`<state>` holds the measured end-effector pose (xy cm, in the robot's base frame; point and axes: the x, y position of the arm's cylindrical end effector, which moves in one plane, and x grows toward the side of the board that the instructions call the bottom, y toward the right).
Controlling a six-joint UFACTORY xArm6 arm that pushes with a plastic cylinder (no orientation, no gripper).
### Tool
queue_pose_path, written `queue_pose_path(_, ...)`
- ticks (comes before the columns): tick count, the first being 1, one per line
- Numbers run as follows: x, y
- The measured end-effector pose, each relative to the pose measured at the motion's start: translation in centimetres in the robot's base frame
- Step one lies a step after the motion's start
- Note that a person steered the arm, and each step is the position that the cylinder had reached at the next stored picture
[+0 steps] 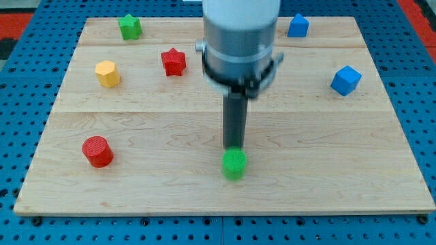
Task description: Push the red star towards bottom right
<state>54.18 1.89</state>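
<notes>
The red star [174,62] lies on the wooden board [327,163] at the upper left of centre. My tip [234,148] stands near the board's lower middle, well below and to the right of the red star. The tip touches the top edge of a green cylinder block [234,164], which looks slightly blurred. The rod rises to the grey arm body [240,41] at the view's top.
A green star [129,27] sits at the top left, a yellow hexagon [107,73] left of the red star, a red cylinder [97,151] at the lower left. A blue block [298,26] is at the top right, a blue cube [345,80] at the right.
</notes>
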Motion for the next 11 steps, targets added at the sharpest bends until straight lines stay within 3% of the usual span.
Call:
queue_pose_path(1,-5.2,-0.1)
queue_pose_path(3,-23.0,1.1)
queue_pose_path(4,-26.2,-11.1)
queue_pose_path(5,-21.8,-14.9)
queue_pose_path(6,-17.1,-4.3)
queue_pose_path(7,-15.6,-5.7)
queue_pose_path(8,-17.3,-12.5)
queue_pose_path(9,-23.2,-5.2)
queue_pose_path(10,-21.1,3.2)
queue_pose_path(11,-12.9,11.1)
